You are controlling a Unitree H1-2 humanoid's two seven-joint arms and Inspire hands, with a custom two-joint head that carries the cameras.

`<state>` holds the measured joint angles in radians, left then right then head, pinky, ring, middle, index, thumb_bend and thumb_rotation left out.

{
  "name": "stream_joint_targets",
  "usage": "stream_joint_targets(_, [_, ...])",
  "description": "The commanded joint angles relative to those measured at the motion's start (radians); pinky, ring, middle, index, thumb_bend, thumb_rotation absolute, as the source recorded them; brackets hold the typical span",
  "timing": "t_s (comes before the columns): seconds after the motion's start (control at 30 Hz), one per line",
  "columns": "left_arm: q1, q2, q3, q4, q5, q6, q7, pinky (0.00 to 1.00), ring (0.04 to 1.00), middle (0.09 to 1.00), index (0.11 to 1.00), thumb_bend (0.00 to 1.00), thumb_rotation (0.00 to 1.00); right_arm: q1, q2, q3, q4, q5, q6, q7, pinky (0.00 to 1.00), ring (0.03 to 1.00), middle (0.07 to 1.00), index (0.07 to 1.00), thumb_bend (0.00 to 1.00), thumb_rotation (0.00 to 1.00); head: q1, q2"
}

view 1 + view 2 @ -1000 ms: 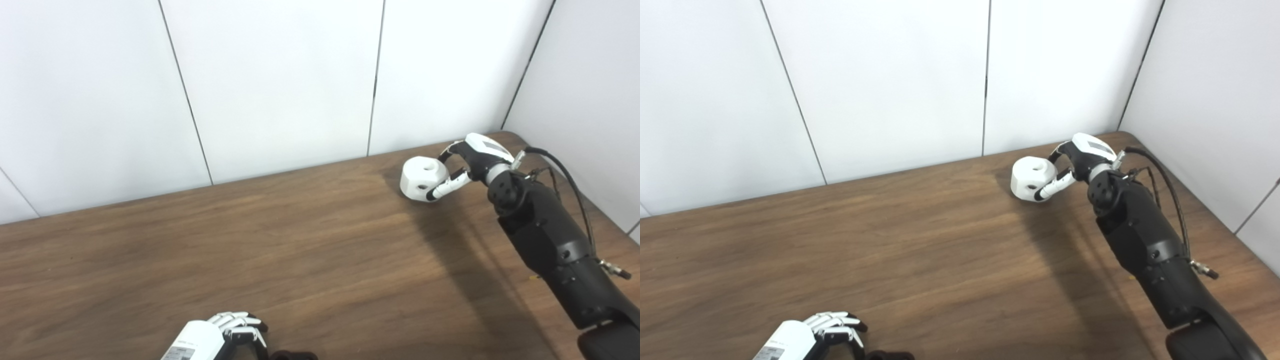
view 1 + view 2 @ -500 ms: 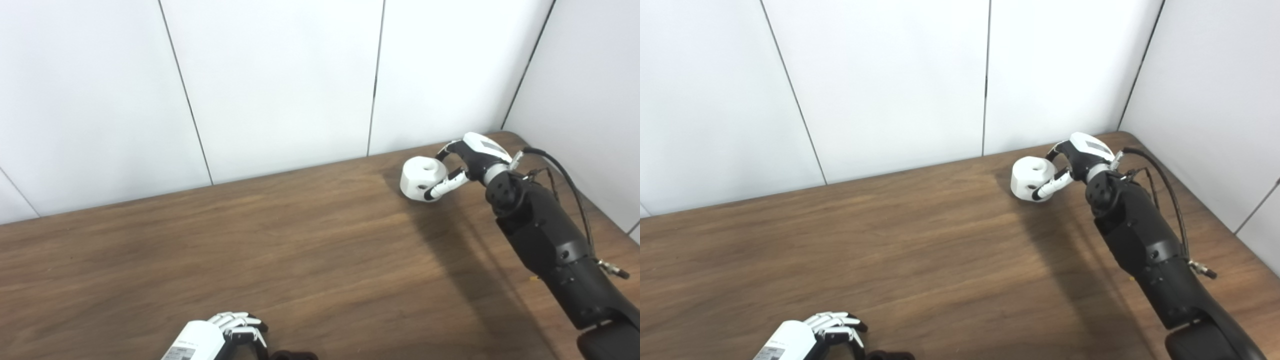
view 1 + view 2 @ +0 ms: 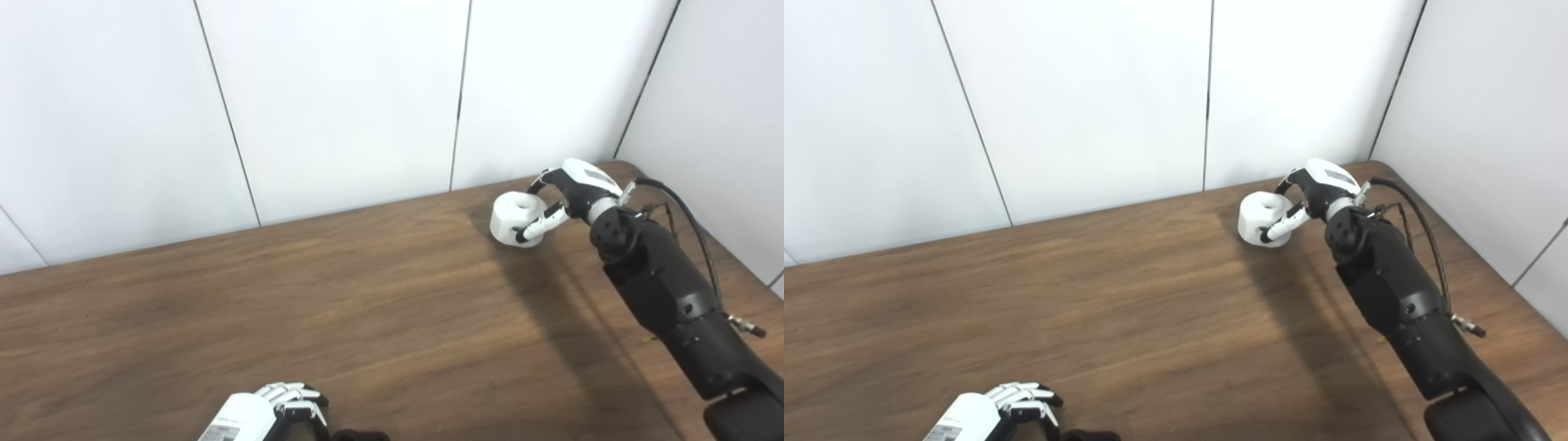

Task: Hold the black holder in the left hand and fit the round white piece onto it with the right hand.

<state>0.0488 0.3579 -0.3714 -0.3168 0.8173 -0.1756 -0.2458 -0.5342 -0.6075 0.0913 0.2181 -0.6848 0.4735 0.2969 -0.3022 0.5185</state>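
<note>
**Right hand wrapped around white piece at far right of table**

Round white piece (image 3: 514, 219): short chunky cylinder, faceted sides, round recess in the top face. Sits on the wooden table (image 3: 343, 306) near the back edge, toward the right corner by the wall panels.

Right hand (image 3: 566, 195): reaches in from the piece's right side, fingers curled around it. One finger (image 3: 539, 225) lies across the near side of the piece, another arcs over its far top edge. Hand looks closed on the piece, which is at or barely off the table; cannot tell if lifted.

Left hand (image 3: 278, 411): at the near edge of the table, well apart from the piece, mostly cut off. Fingers curled loosely, touching the black holder (image 3: 360, 435), only a sliver of which shows at the frame bottom. Grip state cannot be told.
</note>
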Motion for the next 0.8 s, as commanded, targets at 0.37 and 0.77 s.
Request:
stream_joint_targets(0.37, [0.022,0.025,-0.017,0.013,0.022,0.011,-0.051,0.80,0.808,0.750,0.484,0.52,0.05,-0.030,-0.036,-0.019,-0.028,0.035,-0.070,-0.102,0.92,0.954,0.864,0.487,0.53,0.15,-0.001,0.001])
stream_joint_targets(0.77, [0.020,0.026,-0.015,0.010,0.021,0.012,-0.053,0.80,0.813,0.750,0.484,0.52,0.05,-0.023,-0.051,0.001,-0.015,0.028,-0.097,-0.112,0.88,0.937,0.814,0.485,0.53,0.14,0.000,0.009])
